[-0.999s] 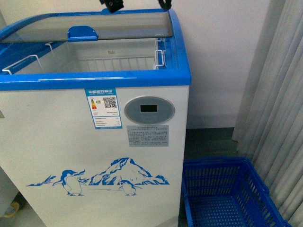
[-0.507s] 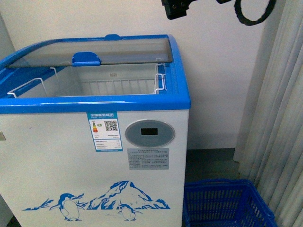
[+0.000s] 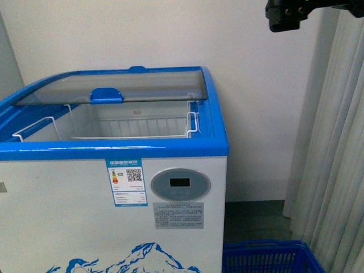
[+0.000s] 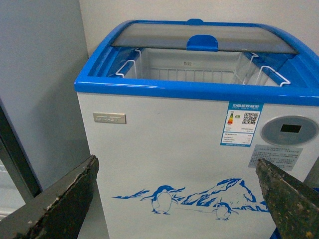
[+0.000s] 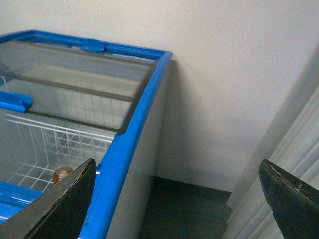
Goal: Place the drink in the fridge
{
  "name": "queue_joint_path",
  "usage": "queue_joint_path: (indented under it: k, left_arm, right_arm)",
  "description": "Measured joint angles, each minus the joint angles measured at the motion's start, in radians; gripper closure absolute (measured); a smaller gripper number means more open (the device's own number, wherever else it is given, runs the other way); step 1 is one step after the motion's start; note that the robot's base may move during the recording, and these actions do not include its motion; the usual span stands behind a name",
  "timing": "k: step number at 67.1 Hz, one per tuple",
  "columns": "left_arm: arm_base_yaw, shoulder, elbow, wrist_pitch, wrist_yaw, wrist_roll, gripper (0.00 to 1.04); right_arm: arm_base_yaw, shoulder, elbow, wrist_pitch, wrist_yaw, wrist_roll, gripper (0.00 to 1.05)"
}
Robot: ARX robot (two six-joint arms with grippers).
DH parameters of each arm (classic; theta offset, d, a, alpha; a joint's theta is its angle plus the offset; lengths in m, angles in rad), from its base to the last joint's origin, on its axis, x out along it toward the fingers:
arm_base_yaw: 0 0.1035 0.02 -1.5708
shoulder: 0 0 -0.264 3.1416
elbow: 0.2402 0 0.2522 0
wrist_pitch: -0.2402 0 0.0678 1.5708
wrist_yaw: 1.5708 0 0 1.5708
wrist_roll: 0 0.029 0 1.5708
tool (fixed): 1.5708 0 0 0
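Observation:
The fridge [image 3: 114, 187] is a white chest freezer with a blue rim and a round grey display [image 3: 180, 183]. Its curved glass top [image 3: 114, 88] is slid to the back, so the front half is open over a white wire basket [image 3: 122, 128]. The left gripper [image 4: 176, 162] is open and empty, facing the fridge's front panel [image 4: 164, 149]. The right gripper [image 5: 177, 167] is open and empty, beside the fridge's right rim [image 5: 132, 129]. A small brownish round thing [image 5: 62, 174] lies in the wire basket; I cannot tell if it is the drink.
A black part of my right arm [image 3: 287, 14] shows at the top right of the front view. A blue plastic crate [image 3: 267, 257] stands on the floor right of the fridge. Grey curtains [image 3: 335, 142] hang at the right. A white wall is behind the fridge.
The front view has tilted up: the fridge sits lower in the picture and the crate is nearly out of view. The black arm part moved from top centre to top right.

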Motion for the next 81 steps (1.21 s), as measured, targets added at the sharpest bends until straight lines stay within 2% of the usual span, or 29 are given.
queue_joint_path:
  k: [31,41,54,60,72,81]
  left_arm:
    - [0.000,0.000,0.000,0.000,0.000,0.000,0.08]
    - [0.000,0.000,0.000,0.000,0.000,0.000,0.08]
    - [0.000,0.000,0.000,0.000,0.000,0.000,0.08]
    - [0.000,0.000,0.000,0.000,0.000,0.000,0.08]
    - [0.000,0.000,0.000,0.000,0.000,0.000,0.08]
    - [0.000,0.000,0.000,0.000,0.000,0.000,0.08]
  right_arm:
    - [-0.029,-0.341,-0.288,-0.002,0.007,0.053,0.07]
    - [-0.054,-0.533,-0.413,-0.038,-0.027,0.069,0.07]
    - [-0.109,-0.832,-0.576,-0.142,-0.099,0.048,0.07]
    - [-0.111,-0.920,-0.615,-0.184,-0.103,0.043,0.07]
    - [-0.126,-1.144,-0.693,-0.352,-0.131,0.045,0.07]
    - [-0.158,-1.220,-0.772,-0.369,-0.159,0.044,0.08]
